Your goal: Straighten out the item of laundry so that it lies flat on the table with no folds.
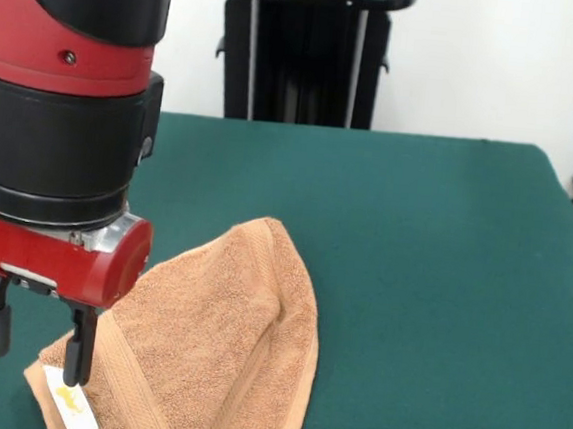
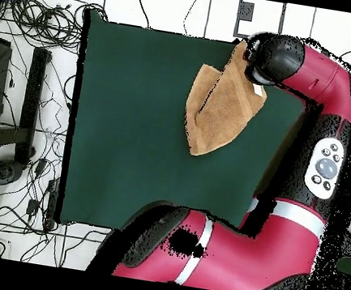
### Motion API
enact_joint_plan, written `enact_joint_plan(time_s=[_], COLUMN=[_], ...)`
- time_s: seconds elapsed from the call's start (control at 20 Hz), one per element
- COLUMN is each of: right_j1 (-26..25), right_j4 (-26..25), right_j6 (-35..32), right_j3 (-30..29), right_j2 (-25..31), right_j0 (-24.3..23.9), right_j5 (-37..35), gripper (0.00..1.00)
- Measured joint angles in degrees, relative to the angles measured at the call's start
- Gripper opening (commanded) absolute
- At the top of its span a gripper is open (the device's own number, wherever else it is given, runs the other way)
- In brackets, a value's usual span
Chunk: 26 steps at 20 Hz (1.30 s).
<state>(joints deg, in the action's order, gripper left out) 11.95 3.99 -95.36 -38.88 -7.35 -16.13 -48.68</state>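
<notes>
The green worktop (image 1: pixel 434 248) is carrying the folded towel (image 1: pixel 215 339), which is lying near one edge. The tool (image 1: pixel 37 338) is hanging with fingers spread apart, released, over the towel's corner by its white tag (image 1: pixel 71 402).

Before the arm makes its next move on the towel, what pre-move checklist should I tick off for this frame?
1. Light-brown terry towel flat: not ok, folded over into a pointed shape.
2. Black two-finger gripper open: ok, jaws apart.
3. Gripper holds nothing: ok.
4. Gripper placed over the corner with the white tag: ok.
5. Room on the dark green felt table to spread the towel: ok, wide bare cloth beside it.
6. Towel fully on the table: cannot tell.
</notes>
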Motion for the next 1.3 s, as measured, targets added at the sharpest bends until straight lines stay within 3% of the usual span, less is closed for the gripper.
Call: enact_joint_plan(time_s=[1.3], right_j1=[-0.39], right_j4=[0.0], right_j6=[-0.07], right_j3=[-0.69], right_j2=[-0.01], right_j0=[-0.8], right_j5=[0.01], gripper=[1.0])
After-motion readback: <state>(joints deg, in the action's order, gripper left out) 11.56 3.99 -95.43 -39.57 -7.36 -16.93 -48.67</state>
